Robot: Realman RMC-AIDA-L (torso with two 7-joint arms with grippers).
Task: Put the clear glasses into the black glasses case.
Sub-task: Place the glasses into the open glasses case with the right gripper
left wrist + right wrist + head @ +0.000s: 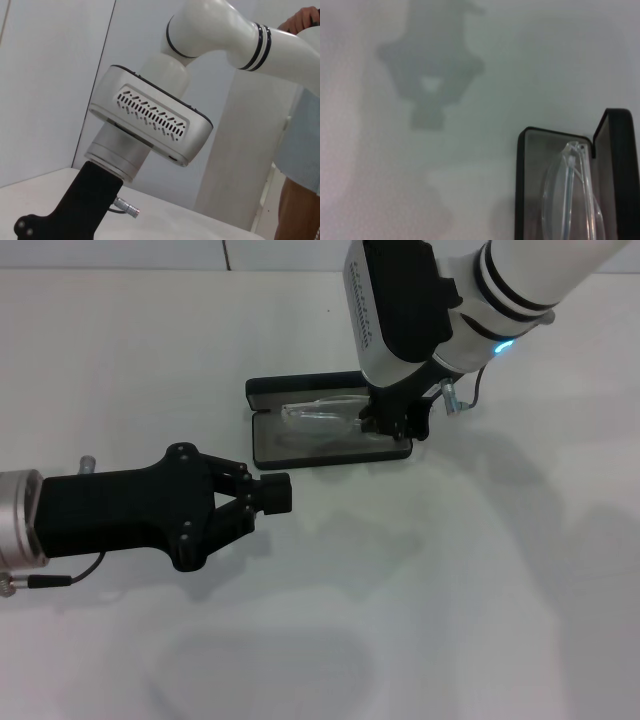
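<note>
- One left pincer (277, 494) is seen nearest, well above the white table (420, 620); its fingertips are pressed together with nothing between them, and it is held apart from the case, near that case's front left corner.
- One black glasses case (330, 455) is found beyond it on the table, lying open, with the grey-lined tray in front and the lid (300, 390) laid back behind it.
- One pair of clear glasses (320, 416) is seen at the case, across the tray; in the right wrist view the glasses (572, 200) are shown against the case's (521, 190) grey lining.
- One right pincer (385, 425) is placed at the right end of the case, directly over the glasses' right end; whether its fingers are spread or pinching cannot be told.
- Two arms are counted in all.
</note>
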